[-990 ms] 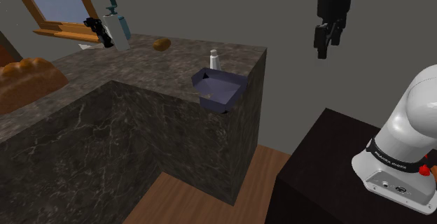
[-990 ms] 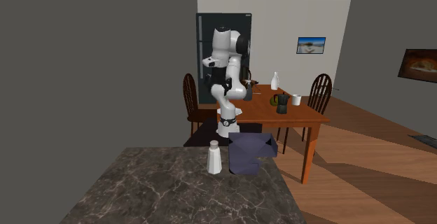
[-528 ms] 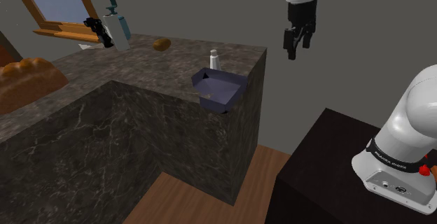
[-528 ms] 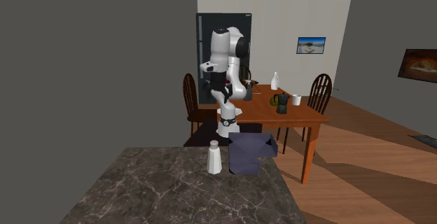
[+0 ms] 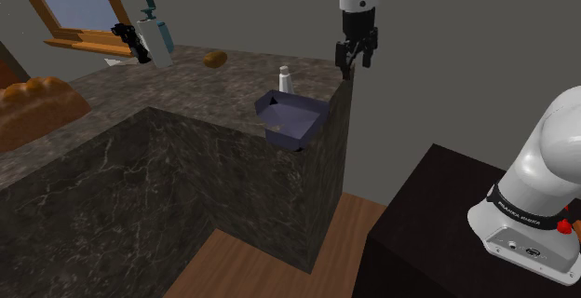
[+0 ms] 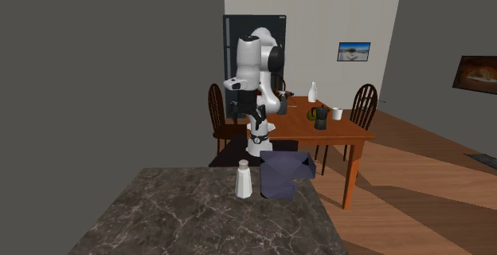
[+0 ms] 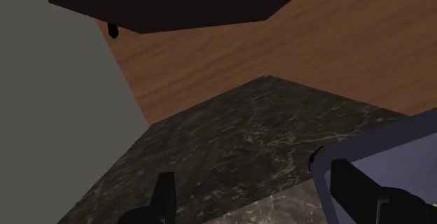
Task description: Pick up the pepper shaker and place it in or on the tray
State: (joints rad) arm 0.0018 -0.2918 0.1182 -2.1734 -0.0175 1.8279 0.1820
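Note:
The pepper shaker is a small white bottle standing upright on the dark marble counter, just behind the dark blue tray. The tray sits at the counter's edge and overhangs it a little. My gripper hangs in the air above the counter's corner, to the shoulder view's right of the shaker and apart from it. In the wrist view its fingers stand wide apart with nothing between them, and the tray's rim lies by one finger. From the second exterior view the shaker stands beside the tray.
A bread loaf, a spray bottle and a small brown item lie farther back on the counter. My dark stand is beside the counter over a wood floor. A dining table with chairs stands behind the arm.
The gripper has swung toward the shoulder view's left and come down, from high beyond the counter to just above its corner. Its fingers stayed open. The shaker and tray have not moved.

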